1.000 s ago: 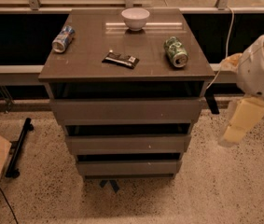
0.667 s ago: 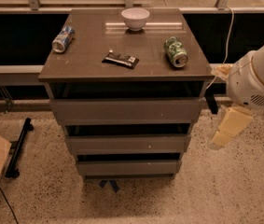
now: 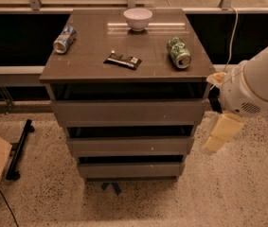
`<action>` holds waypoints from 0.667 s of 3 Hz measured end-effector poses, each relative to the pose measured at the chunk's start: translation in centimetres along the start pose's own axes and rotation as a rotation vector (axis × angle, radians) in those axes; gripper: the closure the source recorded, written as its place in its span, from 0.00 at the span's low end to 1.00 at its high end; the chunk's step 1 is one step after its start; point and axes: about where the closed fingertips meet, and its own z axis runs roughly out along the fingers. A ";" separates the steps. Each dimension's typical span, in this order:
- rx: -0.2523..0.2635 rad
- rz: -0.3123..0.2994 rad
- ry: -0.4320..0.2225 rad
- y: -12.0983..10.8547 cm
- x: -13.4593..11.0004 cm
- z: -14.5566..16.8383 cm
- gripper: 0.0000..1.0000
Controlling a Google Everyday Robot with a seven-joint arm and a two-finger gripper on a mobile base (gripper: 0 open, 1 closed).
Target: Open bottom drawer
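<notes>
The bottom drawer (image 3: 131, 170) sits lowest in the cabinet (image 3: 91, 70), its long axis running left to right and its front facing the camera. My gripper (image 3: 221, 134) hangs just beside the cabinet's right side. It is parted. It has swung closer since a second ago

My pale yellow gripper (image 3: 217, 137) right of the brown bottom drawer (image 3: 129, 170), white bowl (image 3: 137, 18), green can (image 3: 179, 52), blue can (image 3: 64, 39), black packet (image 3: 122, 60), speckled floor (image 3: 242, 188)
</notes>
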 end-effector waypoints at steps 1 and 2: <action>-0.033 0.026 -0.042 0.5 -0.2 3.2 0.00; -0.060 0.080 -0.084 1.1 0.1 5.9 0.00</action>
